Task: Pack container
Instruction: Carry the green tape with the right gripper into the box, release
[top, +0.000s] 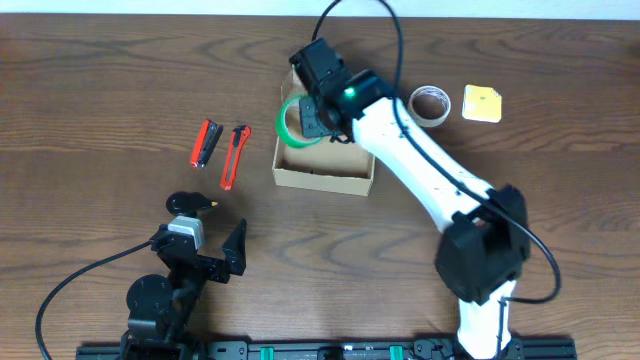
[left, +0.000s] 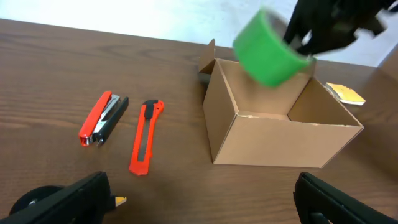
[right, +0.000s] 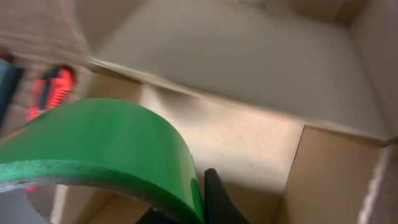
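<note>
Container: tan cardboard box (top: 322, 180), standing mid-worktop (top: 100, 80), open at the top, flap lid (left: 208, 55) folded back at the far side.
Container contents: floor looked bare in the right wrist view; nothing packed that I could see.
Right claw (top: 313, 112): clamped on the green tape roll (top: 290, 122), one finger (right: 217, 199) pressed against the roll's outer face.
Green tape roll position: hung above the box's far-left corner, tilted, partly over the rim; not touching the floor as far as visible.
Left claw (left: 200, 183): fingers wide apart, holding nothing, raised well above the worktop near the robot's base, well apart from the box.
Unpacked items: red stapler (top: 205, 143) and orange box cutter (top: 234, 157) lay side by side left of the box; pale tape roll (top: 430, 103) and yellow note pad (top: 482, 103) lay right of it.
Step in hand: likely lowering the first item in.
Progress: early, judging by the bare box.
Left to do: release the roll inside, probably bring the other items in, close the flap.
</note>
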